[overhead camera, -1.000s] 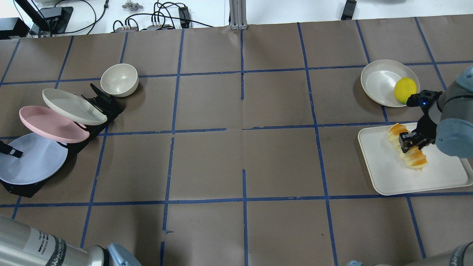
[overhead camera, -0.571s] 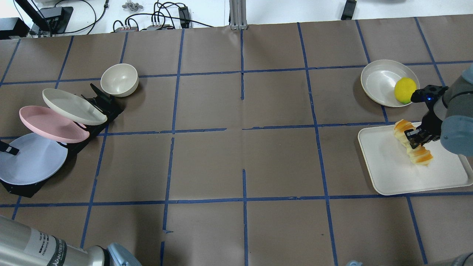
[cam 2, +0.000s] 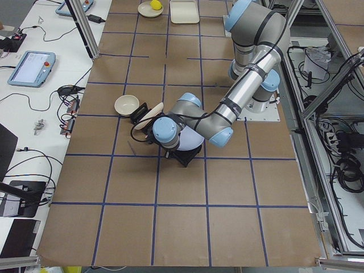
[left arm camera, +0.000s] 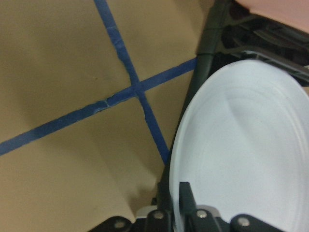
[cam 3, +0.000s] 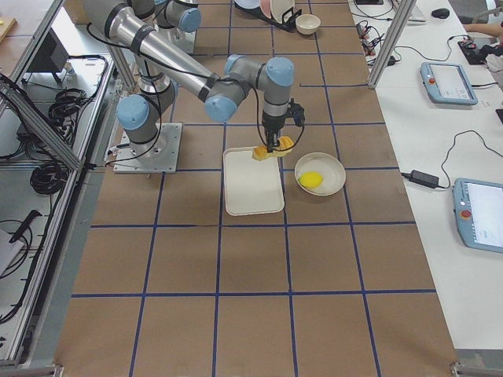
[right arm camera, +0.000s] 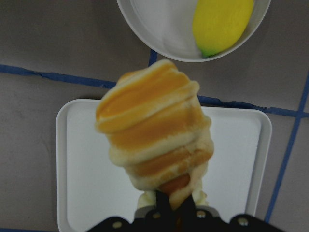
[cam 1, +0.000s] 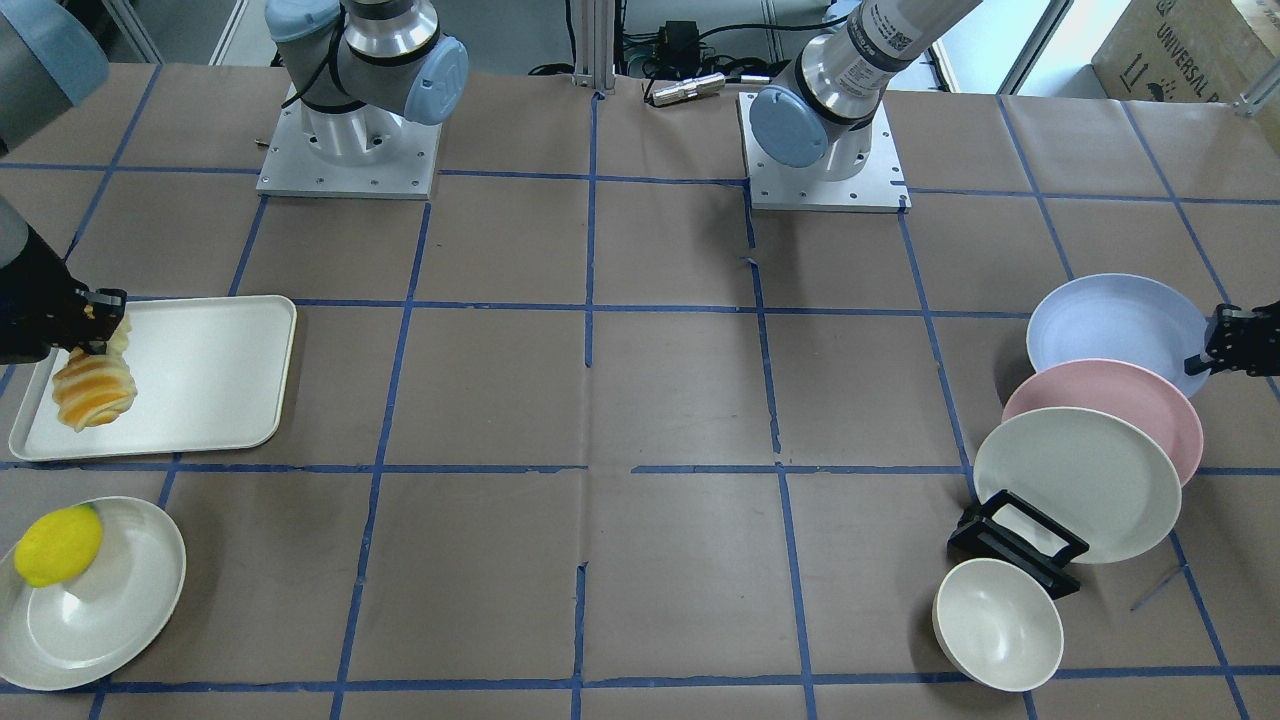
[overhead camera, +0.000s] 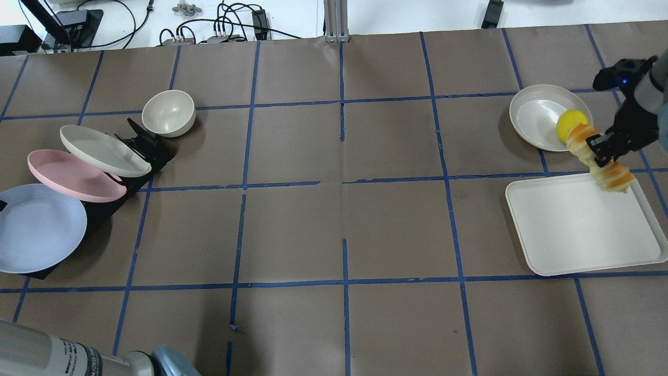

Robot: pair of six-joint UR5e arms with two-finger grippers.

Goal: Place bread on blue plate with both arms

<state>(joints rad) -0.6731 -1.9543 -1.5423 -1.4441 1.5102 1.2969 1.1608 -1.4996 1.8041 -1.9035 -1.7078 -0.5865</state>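
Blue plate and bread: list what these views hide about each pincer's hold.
Left pincer on the blue plate: cut by the frame edge in the front-facing view, nearly outside the overhead, covered by its own arm in exterior left.
Right pincer on the bread: in its wrist view the bread hides the fingertips.
Blue plate's lower rim against the black rack: covered by the plate, overhead.

The bread (overhead camera: 597, 156), a ridged loaf striped orange and cream, hangs tilted above the bench at its right end. The right claw (overhead camera: 600, 151) pinches it across the middle, over the far edge of the white tray (overhead camera: 574, 235). At the left end the blue plate (overhead camera: 36, 230), round, pale and matte, sits tilted at the near end of the black rack (overhead camera: 143, 146), its rim caught in the left claw (cam 1: 1212, 345).
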